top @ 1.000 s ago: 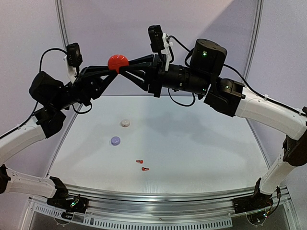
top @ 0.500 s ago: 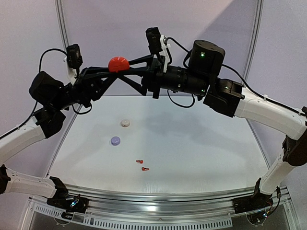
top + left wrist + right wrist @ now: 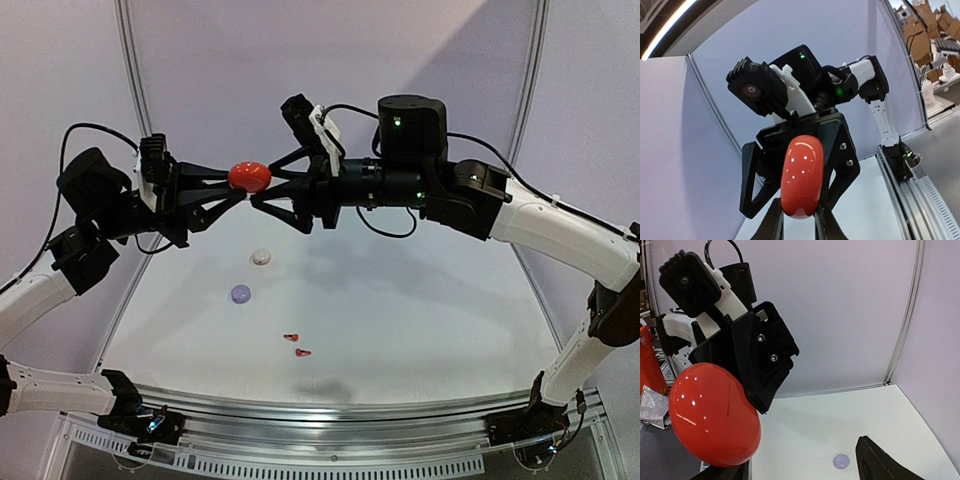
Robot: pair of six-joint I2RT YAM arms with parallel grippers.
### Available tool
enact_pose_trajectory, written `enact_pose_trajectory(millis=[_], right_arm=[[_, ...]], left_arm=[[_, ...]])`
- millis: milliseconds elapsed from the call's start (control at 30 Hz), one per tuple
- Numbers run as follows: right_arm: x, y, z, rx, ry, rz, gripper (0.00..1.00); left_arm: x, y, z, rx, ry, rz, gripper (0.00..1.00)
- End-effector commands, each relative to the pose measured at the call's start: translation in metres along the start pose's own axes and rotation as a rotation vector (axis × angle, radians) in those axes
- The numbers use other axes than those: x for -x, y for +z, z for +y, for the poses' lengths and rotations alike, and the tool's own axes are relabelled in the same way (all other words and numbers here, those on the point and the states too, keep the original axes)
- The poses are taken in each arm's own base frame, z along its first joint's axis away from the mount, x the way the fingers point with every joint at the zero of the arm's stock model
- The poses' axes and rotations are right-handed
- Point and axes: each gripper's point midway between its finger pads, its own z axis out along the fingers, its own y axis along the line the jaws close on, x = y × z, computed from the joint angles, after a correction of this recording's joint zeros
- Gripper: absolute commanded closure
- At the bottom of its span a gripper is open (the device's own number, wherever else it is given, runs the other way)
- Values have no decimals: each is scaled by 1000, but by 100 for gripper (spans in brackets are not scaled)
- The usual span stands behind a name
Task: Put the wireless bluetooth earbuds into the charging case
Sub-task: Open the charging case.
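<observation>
We see pale lavender wall panels closing in the back and sides, joined by slim metal uprights. A white table top fills the lower middle of the top view, with an aluminium rail along its near edge. In the left wrist view, a bright light strip crosses the upper left corner. Stacked cardboard boxes sit at the upper right above grey floor.

The white table carries a white case, a lavender case and two red earbuds.
</observation>
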Motion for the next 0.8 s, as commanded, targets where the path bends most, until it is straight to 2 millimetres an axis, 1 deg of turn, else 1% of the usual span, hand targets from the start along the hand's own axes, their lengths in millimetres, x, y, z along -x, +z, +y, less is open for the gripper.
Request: enact_pose_trajectory(millis=[0, 167, 200, 300, 333, 400, 433, 567, 767], right_arm=[[13, 0, 4, 32, -24, 4, 26], [10, 0, 15, 101, -35, 43, 26], [8, 1, 15, 104, -38, 55, 26], [11, -1, 19, 127, -46, 48, 24], [14, -2, 21, 136, -50, 41, 22], [20, -3, 23, 143, -57, 24, 2], [22, -3, 22, 137, -57, 18, 1], [23, -2, 20, 111, -72, 15, 1], [6, 4, 9, 50, -107, 79, 3]], left_arm=[[-23, -1, -9, -32, 84, 104, 100], [-29, -3, -5, -10, 82, 131, 100], [-30, -3, -4, -10, 79, 134, 100], [-32, -3, -3, -9, 65, 143, 100], [-33, -3, -3, -7, 59, 145, 100], [-34, -3, -2, -5, 50, 148, 100], [-34, -3, -2, -6, 48, 150, 100], [-34, -3, -2, -8, 42, 147, 100], [-31, -3, -3, -9, 34, 137, 100]])
